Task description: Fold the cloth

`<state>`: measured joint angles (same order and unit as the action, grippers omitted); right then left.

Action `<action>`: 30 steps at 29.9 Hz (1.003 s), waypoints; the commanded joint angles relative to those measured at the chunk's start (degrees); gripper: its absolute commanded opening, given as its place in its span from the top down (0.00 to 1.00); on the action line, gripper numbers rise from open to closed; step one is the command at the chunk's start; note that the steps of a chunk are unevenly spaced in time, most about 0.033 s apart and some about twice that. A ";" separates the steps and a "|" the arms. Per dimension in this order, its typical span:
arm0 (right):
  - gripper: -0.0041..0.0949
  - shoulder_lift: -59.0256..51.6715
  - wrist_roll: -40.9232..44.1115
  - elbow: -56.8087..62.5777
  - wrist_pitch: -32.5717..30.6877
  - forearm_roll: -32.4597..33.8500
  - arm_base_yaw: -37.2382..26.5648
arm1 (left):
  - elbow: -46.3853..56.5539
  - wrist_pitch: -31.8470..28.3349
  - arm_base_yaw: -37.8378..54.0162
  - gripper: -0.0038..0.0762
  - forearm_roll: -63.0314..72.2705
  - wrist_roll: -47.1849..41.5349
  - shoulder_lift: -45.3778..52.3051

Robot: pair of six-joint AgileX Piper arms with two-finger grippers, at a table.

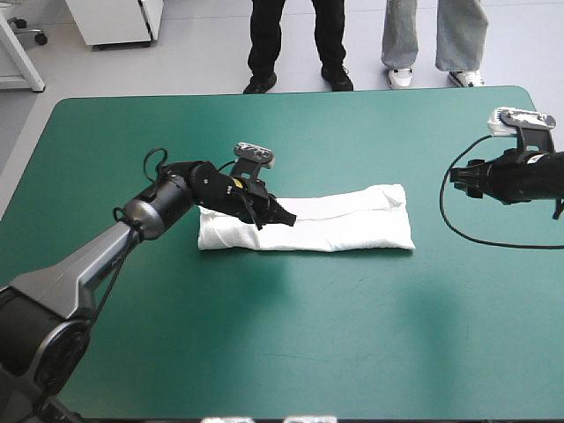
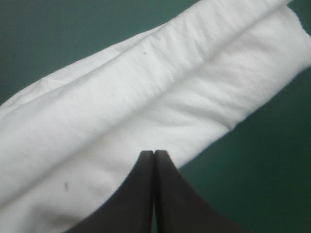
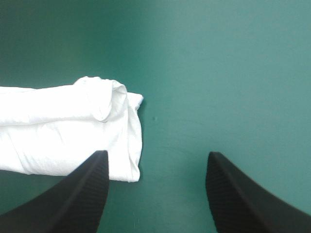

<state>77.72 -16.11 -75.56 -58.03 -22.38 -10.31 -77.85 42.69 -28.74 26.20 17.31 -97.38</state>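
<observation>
While T-shirt (image 1: 344, 225) lies folded mid-table, teal-green cover (image 1: 352, 352) spreads smooth around.

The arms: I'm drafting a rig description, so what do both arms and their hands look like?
The left arm is grey over its lower links, turning black toward the wrist, with a small yellow marking there. The right arm shows mostly black. The left hand and right hand each have two broad black fingers that are smooth and taper toward the tips.
</observation>
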 commanded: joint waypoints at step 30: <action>0.38 25.58 -16.51 -1.79 -4.24 -14.14 5.73 | -18.72 7.17 -6.54 0.96 -10.58 -11.47 -20.06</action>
<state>104.37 -31.91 -75.56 -62.29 -34.41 -4.59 -95.64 48.19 -34.76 15.56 6.37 -119.07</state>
